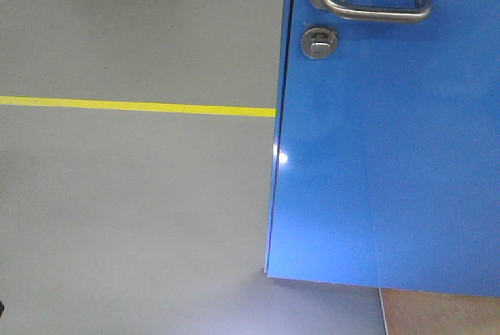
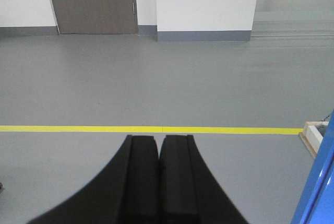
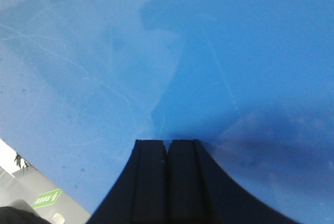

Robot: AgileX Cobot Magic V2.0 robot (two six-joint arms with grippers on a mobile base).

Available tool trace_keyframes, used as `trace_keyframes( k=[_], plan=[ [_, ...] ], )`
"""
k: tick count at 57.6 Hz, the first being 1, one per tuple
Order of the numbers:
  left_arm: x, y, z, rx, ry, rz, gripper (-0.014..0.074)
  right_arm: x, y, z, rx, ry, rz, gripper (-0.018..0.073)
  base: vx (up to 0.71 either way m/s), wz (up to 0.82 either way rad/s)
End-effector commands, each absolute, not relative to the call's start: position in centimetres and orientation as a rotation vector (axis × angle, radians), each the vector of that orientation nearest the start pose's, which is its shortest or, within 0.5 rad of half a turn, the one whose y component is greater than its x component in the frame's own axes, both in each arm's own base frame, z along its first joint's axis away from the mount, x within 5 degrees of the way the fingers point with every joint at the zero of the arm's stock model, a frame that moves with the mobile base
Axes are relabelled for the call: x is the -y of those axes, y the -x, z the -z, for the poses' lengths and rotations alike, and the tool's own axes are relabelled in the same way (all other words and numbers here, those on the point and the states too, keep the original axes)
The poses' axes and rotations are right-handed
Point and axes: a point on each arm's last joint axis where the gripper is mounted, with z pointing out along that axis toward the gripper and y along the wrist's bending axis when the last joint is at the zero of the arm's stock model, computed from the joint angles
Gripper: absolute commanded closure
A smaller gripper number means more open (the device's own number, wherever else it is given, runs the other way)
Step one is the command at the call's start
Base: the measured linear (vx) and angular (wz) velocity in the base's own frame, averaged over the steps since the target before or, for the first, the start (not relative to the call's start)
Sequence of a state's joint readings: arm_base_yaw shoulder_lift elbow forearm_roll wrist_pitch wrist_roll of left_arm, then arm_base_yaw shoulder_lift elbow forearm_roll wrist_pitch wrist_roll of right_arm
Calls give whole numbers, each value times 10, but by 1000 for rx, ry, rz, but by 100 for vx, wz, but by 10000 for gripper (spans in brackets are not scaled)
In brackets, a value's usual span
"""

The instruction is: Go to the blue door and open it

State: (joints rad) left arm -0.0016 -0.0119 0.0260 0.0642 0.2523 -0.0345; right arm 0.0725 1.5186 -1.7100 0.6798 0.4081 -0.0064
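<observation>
Blue door [image 1: 391, 155]: tall glossy panel filling the right half of the front view, its free edge running down just right of centre and its bottom edge clear of the floor; it appears swung slightly ajar, since grey floor [image 1: 133, 194] shows past the edge. Lever handle [image 1: 367, 3]: silver, horizontal, at the upper part of the panel, untouched by either arm. Thumb-turn lock [image 1: 319, 40]: round, directly below the lever's rose. Yellow floor line [image 1: 133, 105]: runs across the grey floor and ends behind the door edge; also seen in the left wrist view. Right gripper [image 3: 167, 143]: black fingers pressed together with nothing between them, tips at or touching the blue surface, which fills that view; the closed, blunt form suits pushing the panel rather than grasping, and it sits away from the lever, which is not in this view. Left gripper [image 2: 158, 140]: fingers likewise pressed together, empty, pointed out over open floor with a sliver of the door at lower right; judged idle, held clear of the swing path. Grey door [image 2: 94, 2] and white wall [image 2: 209, 2]: far background, not part of the task. White wooden piece [image 2: 315, 135]: low on the floor beside the door's edge. Stage, judged: approach done, opening under way by pushing.
</observation>
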Motion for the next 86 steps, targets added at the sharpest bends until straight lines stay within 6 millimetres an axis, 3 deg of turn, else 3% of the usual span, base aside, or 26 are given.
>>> trace_keyframes(
  k=[1, 86],
  plan=[
    [0, -54, -199, -1629, -14, -16, 524, -41, -333, -518, -1511, -270, -716, 547, 22, -2],
    [0, -54, -199, -1629, -14, -16, 524, -41, -335, -516, -1517, -271, -712, 547, 6, -1]
  ],
)
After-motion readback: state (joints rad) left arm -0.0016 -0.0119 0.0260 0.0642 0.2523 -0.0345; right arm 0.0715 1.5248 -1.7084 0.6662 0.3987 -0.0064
